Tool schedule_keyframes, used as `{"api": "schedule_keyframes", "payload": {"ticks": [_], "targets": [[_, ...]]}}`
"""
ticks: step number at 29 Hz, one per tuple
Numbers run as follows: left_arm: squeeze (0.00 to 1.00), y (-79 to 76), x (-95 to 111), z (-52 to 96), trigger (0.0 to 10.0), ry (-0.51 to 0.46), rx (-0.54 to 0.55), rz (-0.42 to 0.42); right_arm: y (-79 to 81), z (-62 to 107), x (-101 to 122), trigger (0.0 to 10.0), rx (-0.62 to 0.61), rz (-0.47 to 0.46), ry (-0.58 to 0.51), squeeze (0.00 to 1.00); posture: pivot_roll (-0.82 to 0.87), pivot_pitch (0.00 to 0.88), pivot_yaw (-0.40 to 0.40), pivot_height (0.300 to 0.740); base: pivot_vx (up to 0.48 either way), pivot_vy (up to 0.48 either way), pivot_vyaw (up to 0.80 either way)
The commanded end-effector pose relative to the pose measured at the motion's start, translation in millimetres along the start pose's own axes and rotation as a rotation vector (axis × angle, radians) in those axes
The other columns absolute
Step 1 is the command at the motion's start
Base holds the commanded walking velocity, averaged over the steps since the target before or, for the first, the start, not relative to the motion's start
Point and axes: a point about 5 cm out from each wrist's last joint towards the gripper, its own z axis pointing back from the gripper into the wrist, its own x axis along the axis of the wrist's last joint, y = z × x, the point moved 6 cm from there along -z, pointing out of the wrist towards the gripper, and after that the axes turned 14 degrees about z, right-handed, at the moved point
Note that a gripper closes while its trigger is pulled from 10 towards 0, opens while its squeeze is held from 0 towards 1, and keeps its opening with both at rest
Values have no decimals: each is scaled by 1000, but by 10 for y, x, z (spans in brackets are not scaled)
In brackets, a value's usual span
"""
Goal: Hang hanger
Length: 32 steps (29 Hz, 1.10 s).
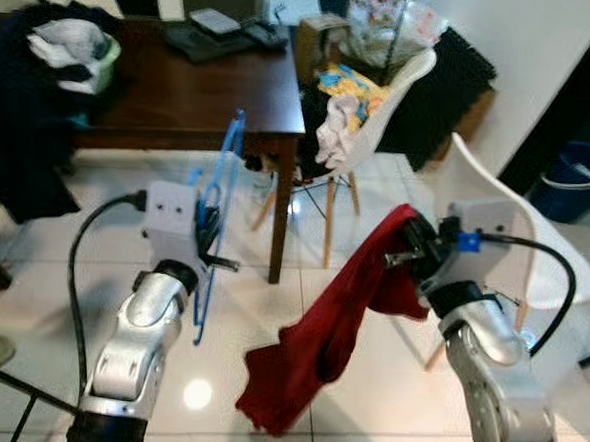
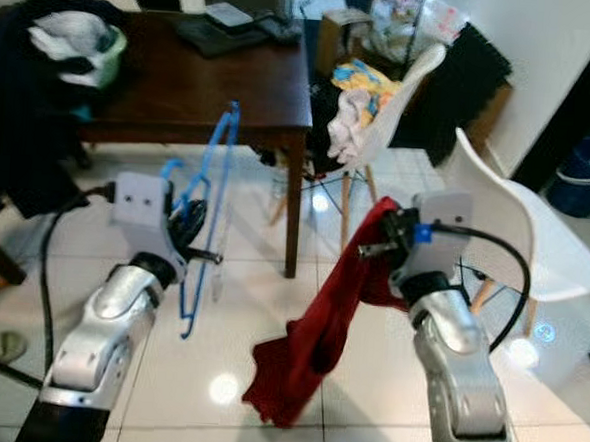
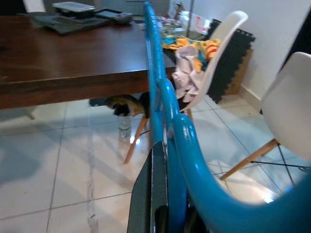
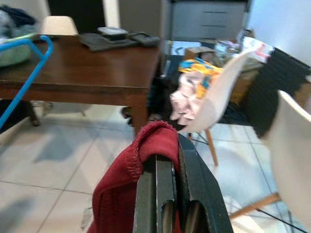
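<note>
Both of my silver arms reach forward over the glossy tiled floor (image 1: 364, 406). My left gripper (image 1: 210, 238) is clamped on the blue hanger (image 1: 220, 191), which stands roughly upright in my fingers: its thin plastic frame rises above the grip toward the edge of the dark wooden table (image 1: 197, 95) and drops below it toward the tiles. Along the left wrist view the hanger (image 3: 158, 97) runs straight out from between my black fingers (image 3: 150, 194), its blue bars curving thickly close to the lens. My right gripper (image 1: 410, 250) pinches the top fold of a red cloth (image 1: 318, 338), which hangs down in a long drape, its lower end seemingly just above the floor, though the blur leaves that unsure. Beside my right arm stands a white chair (image 1: 519, 245); another white chair (image 1: 383, 96) by the table holds heaped clothes.
</note>
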Motion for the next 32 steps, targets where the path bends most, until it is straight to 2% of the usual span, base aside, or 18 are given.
{"api": "schedule_keyframes", "payload": {"ticks": [1, 9, 27, 32], "targets": [[0, -45, 40, -23, 10000, -1, -16, 7, -70, 9, 10, 10000, -26, -6, -5, 0, 41, 157, 0, 740, 368, 0, 0], [0, -58, 171, -78, 10000, -31, -17, 24, 2, -24, 74, 10000, -1, -1, -34, 0, 45, 155, 2, 740, 365, 0, 0], [0, -22, 181, -104, 10000, -30, -1, 13, 39, -85, 188, 10000, 25, -8, -80, 0, 44, 146, -4, 740, 363, 0, 0], [0, -31, 212, -122, 10000, -41, 3, 6, 141, -106, 388, 10000, 95, -30, -162, 0, 45, 140, -6, 740, 359, 0, 320]]}}
